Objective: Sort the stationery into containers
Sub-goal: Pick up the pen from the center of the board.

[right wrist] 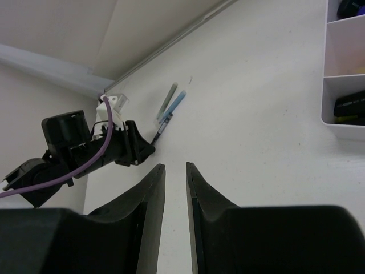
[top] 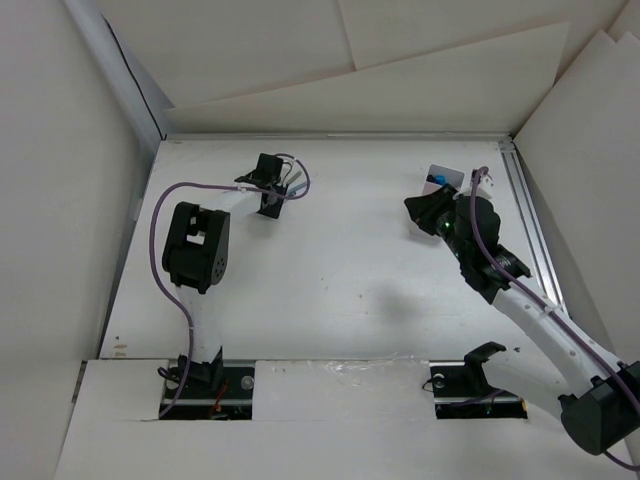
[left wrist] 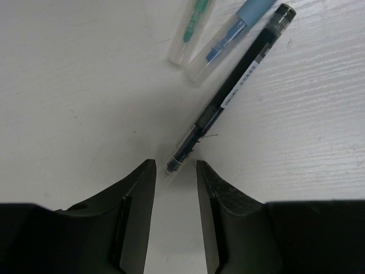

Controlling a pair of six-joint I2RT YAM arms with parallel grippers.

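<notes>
Both narrowly parted, right pincer (right wrist: 175,166) and left pincer (left wrist: 175,165) grip nothing; the box (right wrist: 342,57) holds dark highlighters (right wrist: 349,106) in two compartments.

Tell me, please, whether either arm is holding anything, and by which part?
Nothing is held. The left gripper has its jaws apart at the tip of the black pen, not clamped; the right gripper has nothing between its jaws.
</notes>
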